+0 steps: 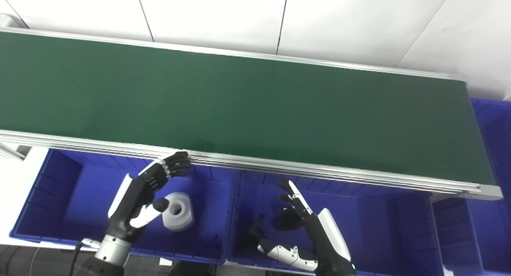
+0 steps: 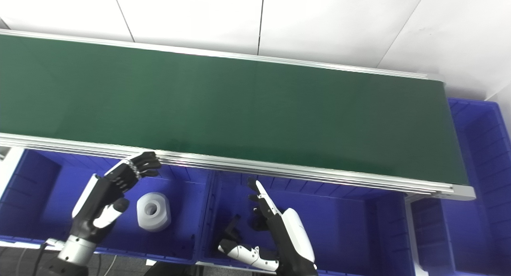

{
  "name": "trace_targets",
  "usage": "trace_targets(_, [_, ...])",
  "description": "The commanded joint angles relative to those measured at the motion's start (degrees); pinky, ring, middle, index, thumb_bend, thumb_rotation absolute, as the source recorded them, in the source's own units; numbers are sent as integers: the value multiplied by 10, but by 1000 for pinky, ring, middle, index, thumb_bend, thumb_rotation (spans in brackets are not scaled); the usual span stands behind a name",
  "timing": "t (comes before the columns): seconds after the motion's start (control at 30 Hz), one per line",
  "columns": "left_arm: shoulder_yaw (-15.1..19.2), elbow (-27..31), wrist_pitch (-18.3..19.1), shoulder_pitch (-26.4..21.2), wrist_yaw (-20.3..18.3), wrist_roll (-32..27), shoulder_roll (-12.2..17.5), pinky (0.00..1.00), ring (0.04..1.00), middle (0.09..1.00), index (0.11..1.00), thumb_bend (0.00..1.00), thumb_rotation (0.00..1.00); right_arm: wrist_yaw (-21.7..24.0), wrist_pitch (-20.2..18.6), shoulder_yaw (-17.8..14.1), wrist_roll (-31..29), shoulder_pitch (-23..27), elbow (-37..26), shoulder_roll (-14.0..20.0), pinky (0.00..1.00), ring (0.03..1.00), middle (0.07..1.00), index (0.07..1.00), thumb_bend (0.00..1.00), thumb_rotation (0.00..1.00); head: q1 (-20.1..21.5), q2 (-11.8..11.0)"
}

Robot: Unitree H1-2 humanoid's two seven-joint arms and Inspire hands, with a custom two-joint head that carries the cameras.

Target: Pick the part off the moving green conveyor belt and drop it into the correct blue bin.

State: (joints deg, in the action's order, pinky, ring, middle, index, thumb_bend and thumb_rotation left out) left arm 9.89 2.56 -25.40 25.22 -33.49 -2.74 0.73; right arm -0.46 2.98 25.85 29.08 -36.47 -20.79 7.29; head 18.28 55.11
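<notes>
Green, smooth and bare of parts, the long rubber conveyor belt (image 1: 239, 108) runs across the picture between silver aluminium side rails (image 1: 279, 170), with white wall panels (image 1: 215, 16) behind it.

Below the near rail stand deep blue plastic bins side by side. In the left blue bin (image 1: 60, 196) lies the white plastic part (image 1: 178, 210), a short thick ring with a round hole in its middle, resting on the bin floor near the right wall of that bin.

The left hand (image 1: 149, 192), black and white with dark fingers, hangs over this bin just beside the part. Its fingers are spread and curved, the tips close to the near rail, and its thumb (image 1: 153, 209) reaches toward the part's left side; I cannot tell if it touches. The hand grasps nothing.

The right hand (image 2: 275, 228) is above the middle blue bin (image 1: 371, 220), palm turned to the left, fingers stretched upward and apart, thumb (image 2: 243, 252) held out low to the left. It is also released and holds nothing.

A further blue bin (image 1: 493, 148) stands at the right end of the belt.
</notes>
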Motion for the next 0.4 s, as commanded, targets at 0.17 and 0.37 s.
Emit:
trace_targets(0.17, [-8, 8, -15, 3, 13, -1, 23, 728, 785, 818, 798, 775, 782, -33, 40, -7, 8, 6, 19, -16, 820, 924, 998, 1000, 819, 579, 10, -18])
trace_targets(0.37, [-4, -6, -15, -1, 3, -10, 27, 726, 784, 827, 808, 784, 770, -55, 51, -7, 25, 18, 46, -23, 817, 942, 1000, 1000, 818, 558, 14, -31])
